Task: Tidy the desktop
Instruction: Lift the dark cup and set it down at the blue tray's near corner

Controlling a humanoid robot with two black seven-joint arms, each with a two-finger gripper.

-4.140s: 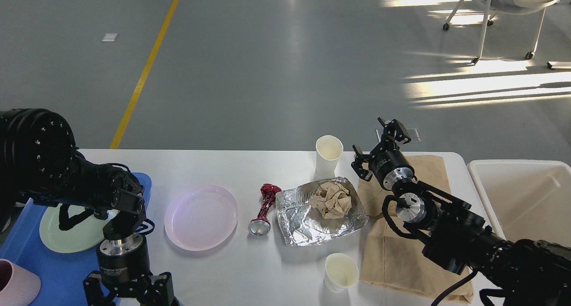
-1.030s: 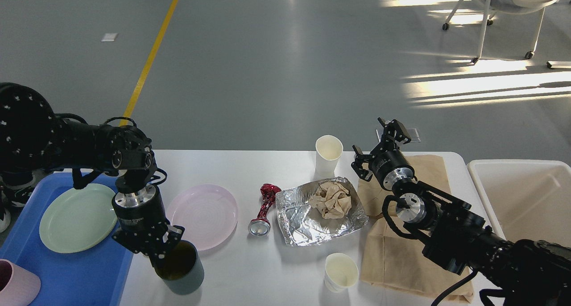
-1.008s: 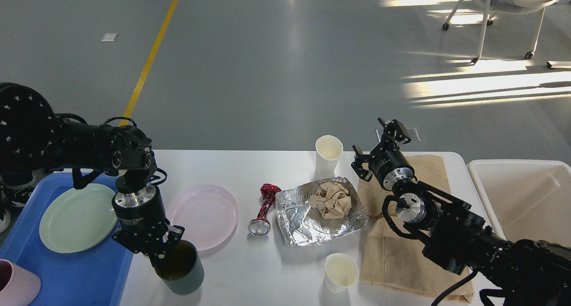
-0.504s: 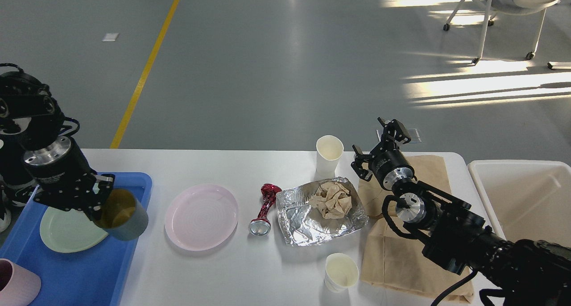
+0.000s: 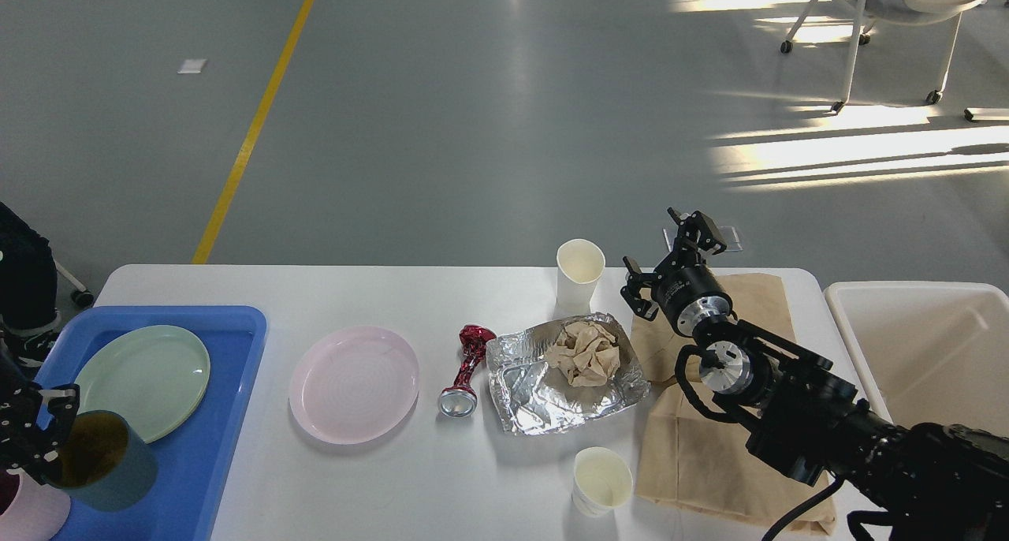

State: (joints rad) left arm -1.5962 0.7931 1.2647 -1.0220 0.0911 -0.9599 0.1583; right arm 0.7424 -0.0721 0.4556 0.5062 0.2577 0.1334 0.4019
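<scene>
Desktop (image 5: 441, 478), white with rounded corners, fills the lower half of the head view, its long axis running left to right across the frame.

At the far left, the blue tray (image 5: 228, 415) overlaps the table's left end and carries a green plate (image 5: 150, 375). The left gripper (image 5: 35, 438) sits low at the frame's edge, its fingers clamped on the rim of a teal cup (image 5: 106, 462) held above the tray's near corner, just beside a pink cup (image 5: 27, 513); whether the teal cup touches the tray is hard to judge. Half a second ago that gripper held the cup higher, over the green plate; a second ago it was on the table beside the pink plate (image 5: 353, 383).

Rightward lie a crushed red can (image 5: 467, 367), a foil tray (image 5: 536, 391) holding crumpled brown paper (image 5: 587, 353), two white paper cups (image 5: 579, 269), (image 5: 603, 482), and a brown paper bag (image 5: 709, 454). The right gripper (image 5: 670, 261) hangs over the bag, jaws spread and empty, unmoved since the earlier frames. A white bin (image 5: 914, 296) stands off the right end.
</scene>
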